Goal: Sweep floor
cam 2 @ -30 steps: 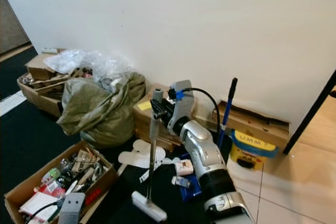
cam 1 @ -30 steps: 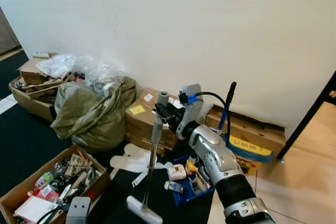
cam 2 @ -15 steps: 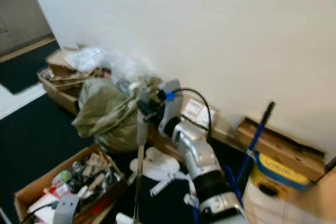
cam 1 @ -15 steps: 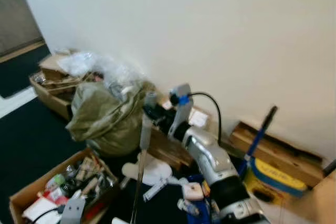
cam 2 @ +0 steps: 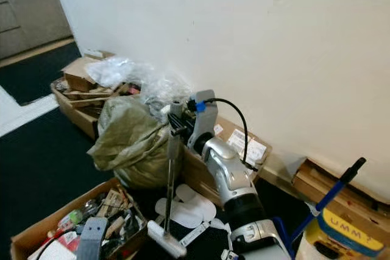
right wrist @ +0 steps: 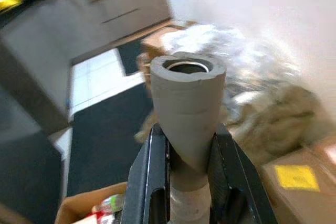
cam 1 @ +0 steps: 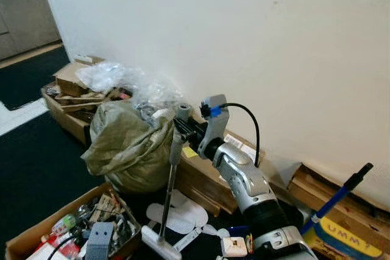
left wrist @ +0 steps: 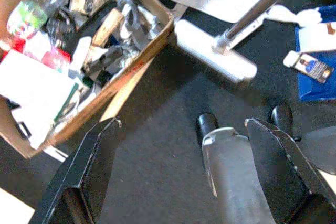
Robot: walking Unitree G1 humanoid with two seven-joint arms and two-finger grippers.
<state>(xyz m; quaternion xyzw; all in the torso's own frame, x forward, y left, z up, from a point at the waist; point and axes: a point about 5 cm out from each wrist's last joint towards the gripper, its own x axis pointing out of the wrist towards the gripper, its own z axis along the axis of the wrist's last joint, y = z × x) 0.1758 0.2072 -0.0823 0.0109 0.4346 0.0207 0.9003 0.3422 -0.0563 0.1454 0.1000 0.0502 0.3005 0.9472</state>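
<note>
Sweeper in hand, sweeping judged barely begun.

The sweeper hung nearly upright above the dark floor, its pale head in the air near the open cardboard box; the right gripper had its jaws clenched around the grey grip at the handle's top, while the left gripper hung released above the floor. White scraps near the wall-side edge of the floor looked unswept. The box held bottles, tools and papers; an olive sack bulged, tied; cartons behind held clear plastic wrap.
</note>
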